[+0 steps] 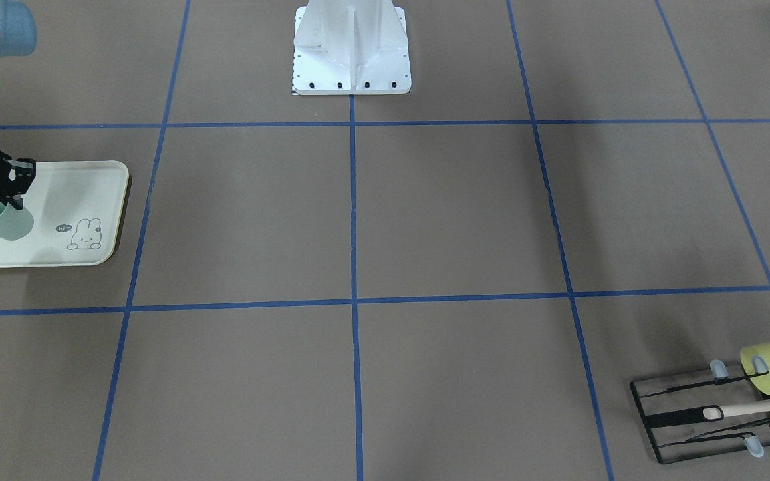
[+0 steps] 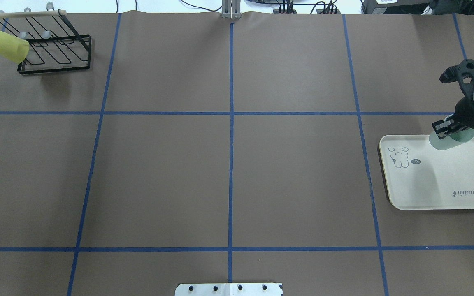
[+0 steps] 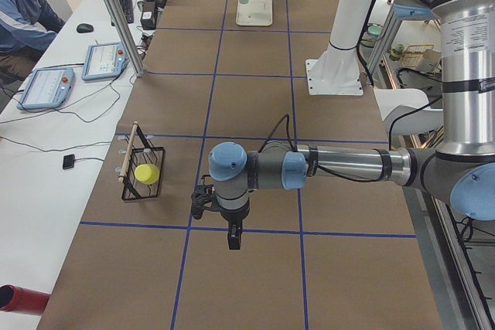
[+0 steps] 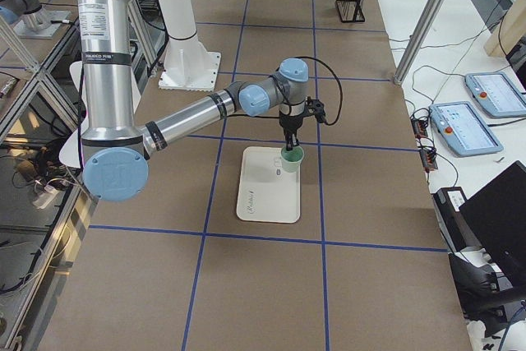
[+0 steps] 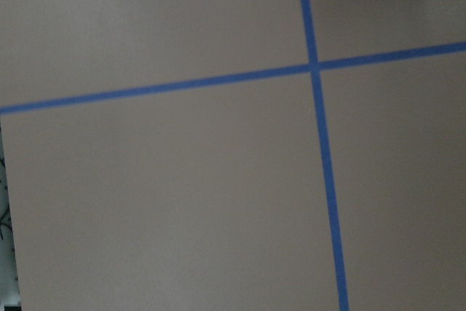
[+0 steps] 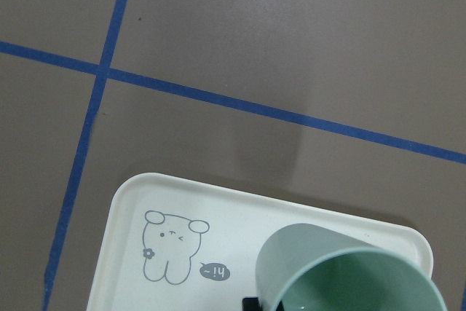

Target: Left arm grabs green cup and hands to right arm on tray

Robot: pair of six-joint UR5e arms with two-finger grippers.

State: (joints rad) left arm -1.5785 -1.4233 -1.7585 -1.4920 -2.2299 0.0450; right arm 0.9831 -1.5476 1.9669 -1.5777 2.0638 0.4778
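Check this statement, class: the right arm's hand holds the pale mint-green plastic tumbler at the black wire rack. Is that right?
No. The right hand holds the pale mint-green plastic tumbler at the cream-white rectangular tray, not at the black wire rack, which stands far across the table. The overhead exterior view shows it.

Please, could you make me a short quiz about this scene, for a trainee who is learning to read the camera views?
1. True or false: the right gripper is shut on the rim of the green cup, over the tray.
2. Where is the yellow-green cup? A) on the tray. B) on the black wire rack. C) inside the green cup.
3. Fill in the missing word: the small drawing on the tray shows a ____.

Key: 1 true; 2 B; 3 bunny.
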